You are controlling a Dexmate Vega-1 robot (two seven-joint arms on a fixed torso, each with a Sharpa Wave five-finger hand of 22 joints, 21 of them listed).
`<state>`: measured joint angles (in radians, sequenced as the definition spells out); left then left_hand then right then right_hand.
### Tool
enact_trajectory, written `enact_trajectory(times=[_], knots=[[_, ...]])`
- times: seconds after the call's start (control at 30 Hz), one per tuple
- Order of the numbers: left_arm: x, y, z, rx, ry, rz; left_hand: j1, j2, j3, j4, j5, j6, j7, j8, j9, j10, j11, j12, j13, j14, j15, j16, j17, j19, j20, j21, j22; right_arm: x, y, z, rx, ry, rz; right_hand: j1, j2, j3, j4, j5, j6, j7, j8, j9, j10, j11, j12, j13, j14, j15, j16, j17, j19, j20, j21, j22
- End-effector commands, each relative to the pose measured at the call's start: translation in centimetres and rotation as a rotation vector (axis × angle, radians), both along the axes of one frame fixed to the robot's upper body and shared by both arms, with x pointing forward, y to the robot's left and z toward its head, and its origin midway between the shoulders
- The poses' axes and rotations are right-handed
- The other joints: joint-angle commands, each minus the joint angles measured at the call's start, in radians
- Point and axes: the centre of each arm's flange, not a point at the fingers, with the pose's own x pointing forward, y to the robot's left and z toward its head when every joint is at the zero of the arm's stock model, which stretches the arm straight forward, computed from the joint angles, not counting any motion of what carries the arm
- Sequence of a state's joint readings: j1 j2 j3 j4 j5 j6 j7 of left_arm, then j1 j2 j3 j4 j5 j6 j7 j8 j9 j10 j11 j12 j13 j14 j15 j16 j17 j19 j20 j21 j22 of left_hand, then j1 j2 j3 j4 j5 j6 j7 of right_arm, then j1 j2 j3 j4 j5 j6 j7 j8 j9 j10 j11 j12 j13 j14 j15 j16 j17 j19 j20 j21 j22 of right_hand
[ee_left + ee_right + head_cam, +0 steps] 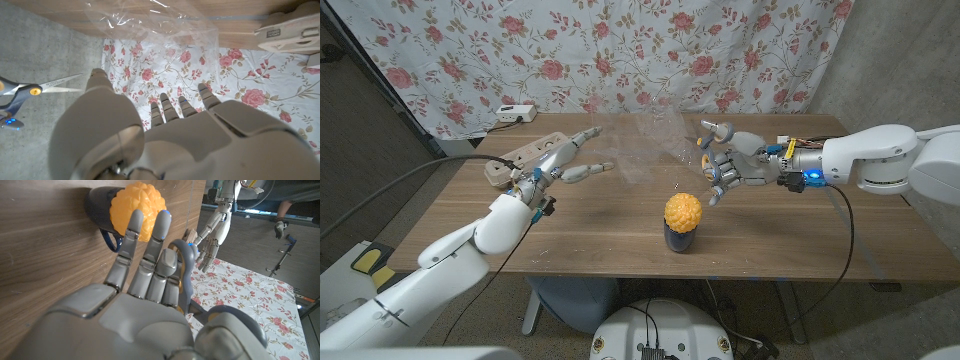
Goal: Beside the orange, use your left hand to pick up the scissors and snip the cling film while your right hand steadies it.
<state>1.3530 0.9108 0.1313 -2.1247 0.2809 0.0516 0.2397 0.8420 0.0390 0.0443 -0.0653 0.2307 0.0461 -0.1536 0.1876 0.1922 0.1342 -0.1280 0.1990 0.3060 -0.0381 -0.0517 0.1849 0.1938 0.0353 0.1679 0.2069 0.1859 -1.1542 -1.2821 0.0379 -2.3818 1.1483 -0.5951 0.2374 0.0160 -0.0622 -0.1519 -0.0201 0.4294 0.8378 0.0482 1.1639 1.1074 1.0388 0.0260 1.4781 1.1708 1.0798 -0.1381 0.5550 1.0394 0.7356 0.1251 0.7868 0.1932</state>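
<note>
The orange (682, 210) sits on top of a dark cup (680, 240) near the table's front middle; it also shows in the right wrist view (135, 207). A clear sheet of cling film (640, 140) stands crumpled between my hands, behind the orange, and shows in the left wrist view too (150, 20). My right hand (732, 165) holds the grey-handled scissors (703, 140), a handle loop (186, 267) around its fingers, the blades (55, 85) pointing toward the film. My left hand (570, 158) has its fingers spread beside the film's left edge; I cannot tell if it touches.
A beige egg carton (515, 155) lies at the back left, also seen in the left wrist view (290, 30). A white adapter (515, 113) sits behind it. Small items and cables (790, 145) lie at the back right. A floral curtain (620, 50) hangs behind the table.
</note>
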Motion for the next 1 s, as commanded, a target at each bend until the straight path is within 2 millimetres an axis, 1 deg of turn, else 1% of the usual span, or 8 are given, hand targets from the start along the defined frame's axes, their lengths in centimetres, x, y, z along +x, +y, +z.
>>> enact_trajectory(times=[0.03,0.3,0.53,0.57,0.73,0.87,0.97,1.0], knots=[[0.9,0.2,-0.2,0.137,-0.01,0.168,0.006,0.002,0.0,-0.008,-0.005,-0.024,-0.001,-0.001,0.003,-0.043,0.005,-0.007,-0.003,-0.011,0.001,-0.001,-0.002,0.002,-0.008,0.0,0.003,0.3,0.1,0.0,-0.002,-0.006,0.003,-0.001,0.009,-0.187,0.179,0.007,0.054,0.05,0.188,0.049,0.01,-0.001,-0.003,-0.002,0.007,-0.006,0.004,0.0,0.01,-0.003,-0.003,0.004],[1.9,-0.5,-0.5,0.27,0.006,0.233,0.029,0.01,0.013,-0.025,-0.006,-0.074,0.003,-0.011,0.004,-0.089,0.009,-0.011,-0.01,-0.019,0.001,-0.001,-0.006,0.001,-0.011,0.0,0.002,0.4,0.2,0.1,-0.009,0.0,0.007,0.009,0.01,-0.185,0.174,0.007,0.048,0.052,0.196,0.068,0.012,0.002,-0.002,-0.001,0.007,-0.004,0.007,-0.002,0.011,-0.004,-0.007,0.004],[2.8,-0.9,-0.4,0.377,0.047,0.304,0.025,0.001,0.01,-0.03,-0.01,-0.115,0.011,-0.014,0.003,-0.121,0.018,-0.012,-0.015,-0.038,0.012,-0.004,-0.006,-0.008,-0.006,-0.003,0.002,0.3,-0.1,0.4,-0.01,0.002,0.001,0.011,0.012,-0.185,0.173,0.007,0.052,0.049,0.19,0.057,0.011,0.003,0.003,0.006,0.006,-0.004,0.009,-0.007,0.014,-0.005,-0.012,0.006],[2.9,-0.9,-0.4,0.388,0.054,0.315,0.031,0.005,0.014,-0.033,-0.01,-0.121,0.011,-0.014,0.003,-0.128,0.02,-0.012,-0.017,-0.045,0.015,-0.006,-0.006,-0.009,-0.007,-0.003,0.002,0.2,-0.1,0.5,-0.009,0.002,-0.001,0.011,0.012,-0.185,0.173,0.006,0.054,0.049,0.188,0.054,0.011,0.0,0.001,0.004,0.007,-0.002,0.009,-0.009,0.014,-0.004,-0.012,0.007],[3.6,-1.2,-0.6,0.429,0.07,0.35,0.129,0.07,0.087,-0.084,-0.008,-0.17,0.013,-0.006,0.001,-0.172,0.02,-0.006,-0.03,-0.076,0.026,-0.004,-0.006,-0.017,-0.007,-0.005,0.001,0.2,-0.1,0.4,-0.006,0.006,0.004,0.01,0.014,-0.185,0.173,0.006,0.052,0.046,0.192,0.06,0.015,-0.001,0.005,0.009,0.006,-0.004,0.012,-0.011,0.016,-0.005,-0.015,0.009],[4.1,-1.5,-0.8,0.446,0.076,0.364,0.157,0.071,0.107,-0.099,-0.007,-0.193,0.013,-0.007,0.001,-0.214,0.029,-0.013,-0.037,-0.096,0.034,-0.006,-0.007,-0.025,-0.008,-0.007,0.0,0.1,-0.2,0.4,-0.007,0.004,0.005,0.016,0.013,-0.184,0.17,0.006,0.052,0.048,0.191,0.059,0.017,-0.001,0.004,0.007,0.006,-0.006,0.015,-0.012,0.017,-0.006,-0.016,0.01],[4.4,-2.0,-0.9,0.458,0.064,0.376,0.161,0.064,0.11,-0.099,-0.011,-0.217,0.014,-0.011,0.001,-0.242,0.031,-0.016,-0.04,-0.108,0.035,-0.007,-0.007,-0.031,-0.01,-0.008,0.0,-0.1,-0.2,0.3,-0.007,0.003,0.008,0.021,0.011,-0.184,0.168,0.005,0.049,0.047,0.197,0.068,0.014,-0.001,0.014,0.023,0.008,-0.007,0.014,-0.018,0.018,-0.005,-0.017,0.01],[4.5,-2.2,-0.9,0.462,0.061,0.377,0.155,0.058,0.107,-0.097,-0.017,-0.231,0.014,-0.013,0.0,-0.249,0.035,-0.015,-0.042,-0.11,0.036,-0.006,-0.007,-0.034,-0.01,-0.009,-0.001,-0.1,-0.2,0.3,-0.01,-0.002,0.008,0.022,0.012,-0.183,0.167,0.005,0.053,0.046,0.189,0.054,0.016,0.0,0.008,0.012,0.009,-0.008,0.016,-0.017,0.018,-0.005,-0.017,0.011]])
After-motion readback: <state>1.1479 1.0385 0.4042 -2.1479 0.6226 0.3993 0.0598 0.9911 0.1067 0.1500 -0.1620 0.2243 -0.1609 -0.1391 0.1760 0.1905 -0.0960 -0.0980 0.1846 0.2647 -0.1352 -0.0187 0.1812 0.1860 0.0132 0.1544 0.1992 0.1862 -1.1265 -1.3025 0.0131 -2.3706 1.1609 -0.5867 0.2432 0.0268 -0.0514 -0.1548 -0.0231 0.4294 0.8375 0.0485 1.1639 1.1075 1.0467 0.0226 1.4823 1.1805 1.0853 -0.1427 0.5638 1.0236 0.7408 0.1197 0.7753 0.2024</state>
